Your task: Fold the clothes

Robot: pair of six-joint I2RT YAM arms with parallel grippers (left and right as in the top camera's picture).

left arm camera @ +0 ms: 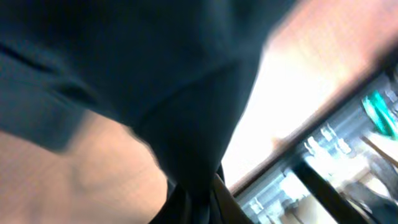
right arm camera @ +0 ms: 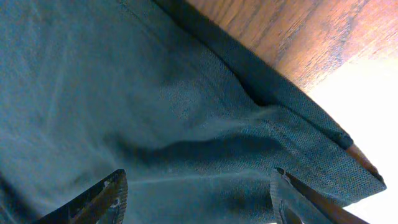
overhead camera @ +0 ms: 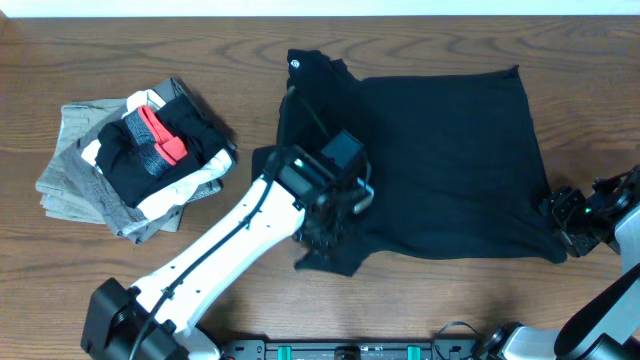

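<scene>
A brown wood-grain table (overhead camera: 100, 50) carries two things. A black T-shirt (overhead camera: 440, 150) lies spread from the middle out toward 3 o'clock, with its near-left corner bunched up toward 6 o'clock. A pile of folded clothes (overhead camera: 70, 175), gray and white, sits close by at 9 o'clock.

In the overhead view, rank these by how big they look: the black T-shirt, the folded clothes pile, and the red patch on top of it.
Largest to smallest:
1. black T-shirt
2. folded clothes pile
3. red patch
</scene>
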